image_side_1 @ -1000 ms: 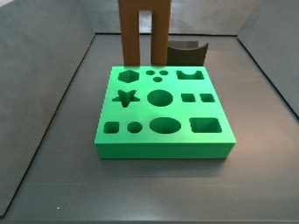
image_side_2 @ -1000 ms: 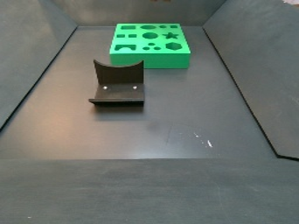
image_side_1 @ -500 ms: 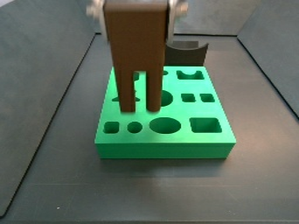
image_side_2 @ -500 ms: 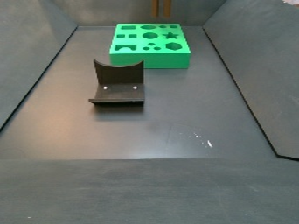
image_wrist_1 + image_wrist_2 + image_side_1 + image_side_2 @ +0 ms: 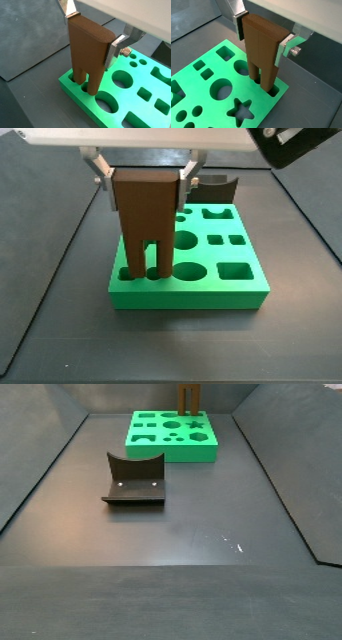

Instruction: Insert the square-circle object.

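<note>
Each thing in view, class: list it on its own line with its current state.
gripper: above the green board, shut on the square-circle object.
square-circle object: upright, held, prong tips at the board's corner holes.
green board: flat on the floor, other holes empty.
fixture: standing on the floor, untouched.

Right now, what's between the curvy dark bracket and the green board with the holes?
Nothing: in a side view, only bare dark floor separates the fixture from the green board. The gripper holds the square-circle object over the board.
</note>
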